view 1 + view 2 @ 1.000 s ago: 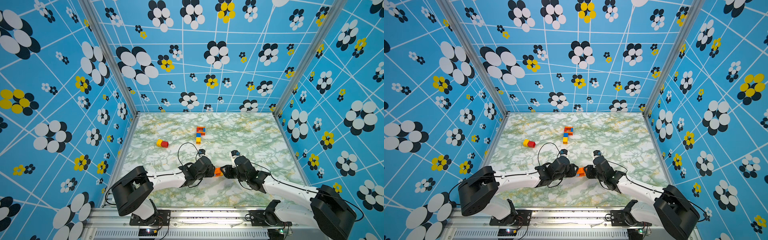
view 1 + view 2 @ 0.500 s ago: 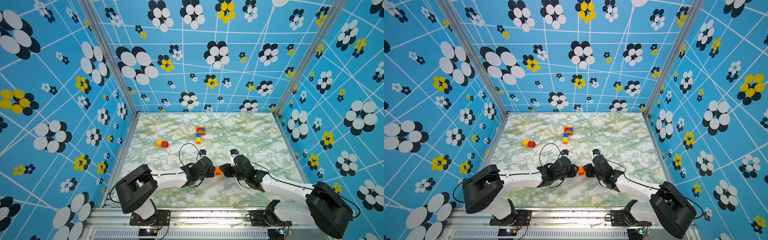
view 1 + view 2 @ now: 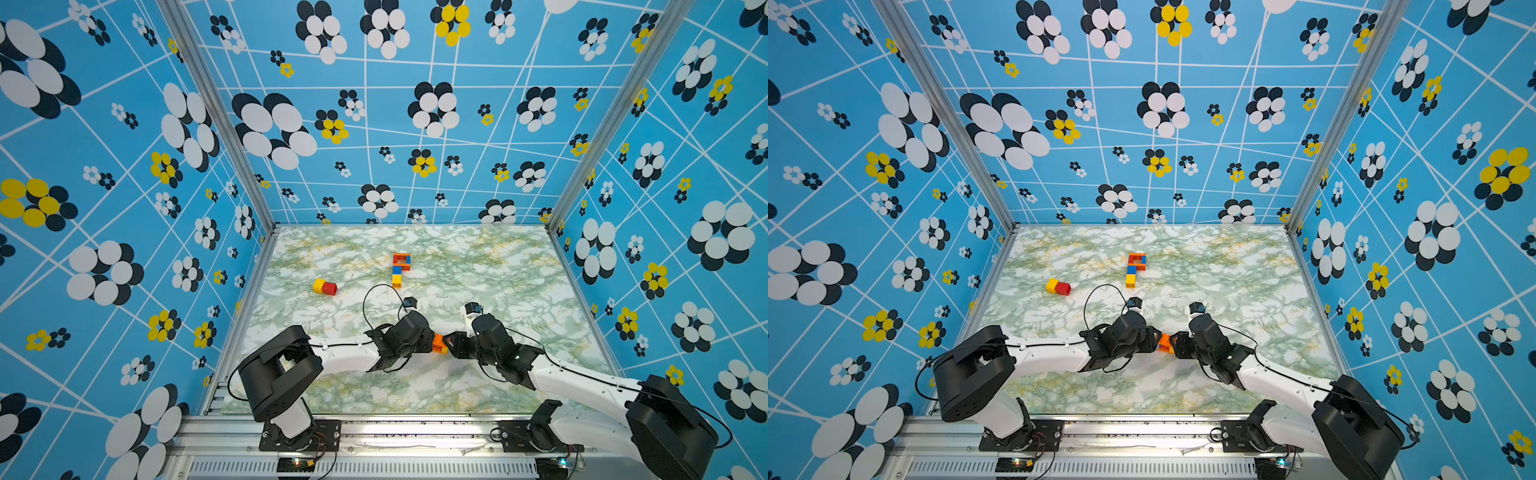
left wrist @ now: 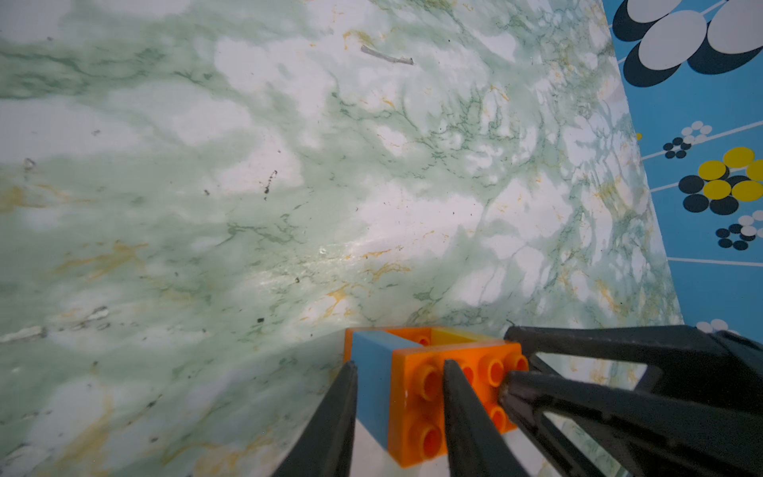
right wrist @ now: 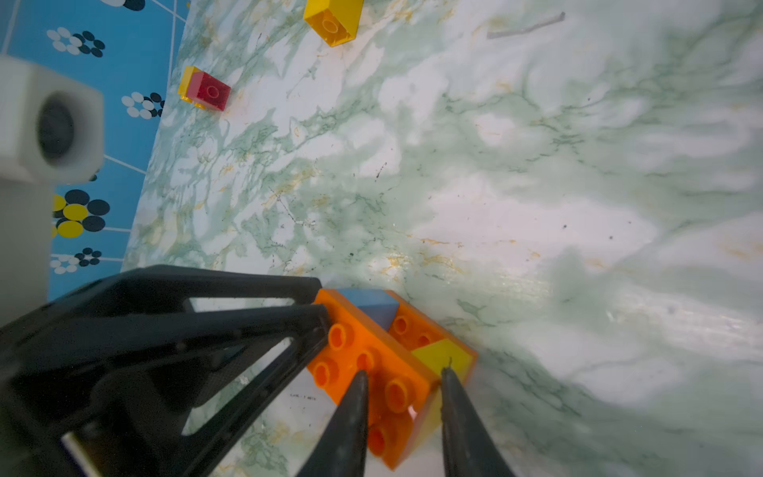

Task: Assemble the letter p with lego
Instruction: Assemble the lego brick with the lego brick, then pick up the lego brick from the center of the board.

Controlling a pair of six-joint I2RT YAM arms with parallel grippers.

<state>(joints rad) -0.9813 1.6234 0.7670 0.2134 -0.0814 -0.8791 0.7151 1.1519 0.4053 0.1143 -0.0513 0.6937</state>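
A small lego block [image 3: 438,344] [image 3: 1165,343] of orange, blue and yellow bricks hangs between both grippers near the table's front middle. My left gripper [image 3: 431,341] [image 4: 400,365] is shut on its blue and orange end. From the other side my right gripper [image 3: 448,345] [image 5: 404,372] is shut on its orange and yellow end. The orange studs face sideways. Farther back lies a flat lego build [image 3: 400,268] [image 3: 1136,266], an orange, red and blue ring above a blue and yellow stem.
A joined yellow and red brick pair [image 3: 325,286] [image 5: 204,88] lies at the left of the marble table [image 3: 519,270]. A thin grey scrap [image 4: 388,58] lies beyond the grippers. Patterned blue walls [image 3: 665,208] close in three sides.
The block stays at the same spot between the two grippers. The left arm's shoulder link has swung slightly toward the middle; both sets of fingers have shifted a little on the block.
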